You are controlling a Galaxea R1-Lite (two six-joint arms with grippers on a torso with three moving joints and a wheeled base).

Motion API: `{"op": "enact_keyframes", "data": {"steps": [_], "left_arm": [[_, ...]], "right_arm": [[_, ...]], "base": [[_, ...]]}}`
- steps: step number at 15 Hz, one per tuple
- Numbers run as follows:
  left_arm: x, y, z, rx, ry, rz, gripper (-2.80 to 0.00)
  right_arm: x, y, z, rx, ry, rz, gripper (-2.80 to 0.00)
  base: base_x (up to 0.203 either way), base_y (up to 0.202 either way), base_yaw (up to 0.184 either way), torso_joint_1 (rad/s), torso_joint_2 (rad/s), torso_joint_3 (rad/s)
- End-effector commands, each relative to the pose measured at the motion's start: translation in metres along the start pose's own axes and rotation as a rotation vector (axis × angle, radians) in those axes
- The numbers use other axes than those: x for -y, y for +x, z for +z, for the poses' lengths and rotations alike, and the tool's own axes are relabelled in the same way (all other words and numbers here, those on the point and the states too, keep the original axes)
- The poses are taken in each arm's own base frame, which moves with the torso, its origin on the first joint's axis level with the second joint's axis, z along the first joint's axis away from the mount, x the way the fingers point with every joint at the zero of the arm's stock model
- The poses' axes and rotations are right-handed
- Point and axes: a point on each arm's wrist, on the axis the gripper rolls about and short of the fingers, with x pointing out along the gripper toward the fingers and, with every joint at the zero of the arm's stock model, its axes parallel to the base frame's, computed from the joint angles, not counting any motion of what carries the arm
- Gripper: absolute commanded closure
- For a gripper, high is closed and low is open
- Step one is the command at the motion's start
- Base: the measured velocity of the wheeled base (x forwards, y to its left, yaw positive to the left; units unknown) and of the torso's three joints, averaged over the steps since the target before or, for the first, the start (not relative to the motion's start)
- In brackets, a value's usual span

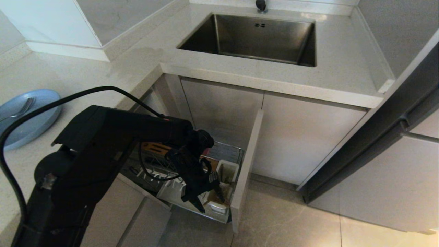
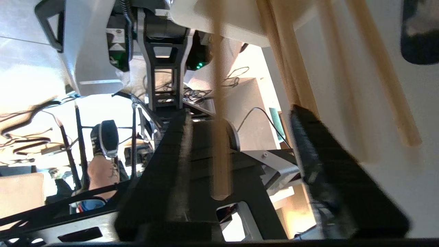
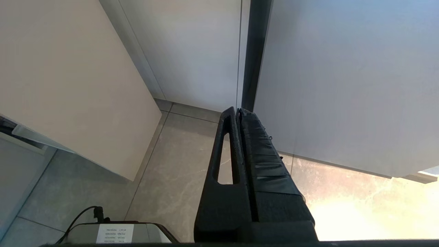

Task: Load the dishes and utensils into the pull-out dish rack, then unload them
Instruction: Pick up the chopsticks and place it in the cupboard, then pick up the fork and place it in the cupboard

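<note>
Two containers matter here: the pull-out dish rack (image 1: 226, 154), drawn out of the cabinet under the counter, and the steel sink (image 1: 253, 37) set in the counter (image 1: 336, 68) above it. The rack is a chrome wire basket behind a beige front panel (image 1: 245, 171), with white utensil cups (image 1: 227, 170) along its near end and a wooden strip showing at the back; most of its inside is hidden by the arm. The left gripper (image 1: 209, 199) hangs over the cups, pointing down, its fingers (image 2: 329, 161) standing apart. In the left wrist view the light-wood chopsticks (image 2: 291, 68) run between and past those fingers, thin, pale and blurred, one stick close to a pad, though contact cannot be told. The pale-blue plate (image 1: 31, 118) lies on the counter at the far left, wide and shallow, with the silver spoon (image 1: 20, 110) resting in it. The right gripper (image 3: 240, 116) is pressed together and points level toward the cabinet and fridge fronts.
</note>
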Motion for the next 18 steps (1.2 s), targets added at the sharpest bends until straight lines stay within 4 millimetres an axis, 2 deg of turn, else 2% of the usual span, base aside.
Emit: {"op": "enact_keyframes", "data": {"steps": [1,8,13,14,18], "left_arm": [[0.001,-0.006,-0.003,0.005,-0.007,-0.006,-2.8],[0.005,-0.05,-0.026,0.119,-0.014,0.013,-2.8],[0.004,-0.088,-0.054,0.168,0.008,-0.013,-2.8],[0.003,-0.097,-0.062,0.188,0.013,-0.014,0.0],[-0.006,-0.128,-0.092,0.282,0.023,-0.01,0.0]], "right_arm": [[0.0,0.0,0.0,0.001,0.0,0.0,0.0],[0.0,0.0,0.0,0.001,0.0,0.0,0.0],[0.0,0.0,0.0,0.001,0.0,0.0,0.0],[0.0,0.0,0.0,0.001,0.0,0.0,0.0],[0.0,0.0,0.0,0.001,0.0,0.0,0.0]], "base": [[0.0,0.0,0.0,0.0,0.0,0.0],[0.0,0.0,0.0,0.0,0.0,0.0],[0.0,0.0,0.0,0.0,0.0,0.0],[0.0,0.0,0.0,0.0,0.0,0.0],[0.0,0.0,0.0,0.0,0.0,0.0]]}}
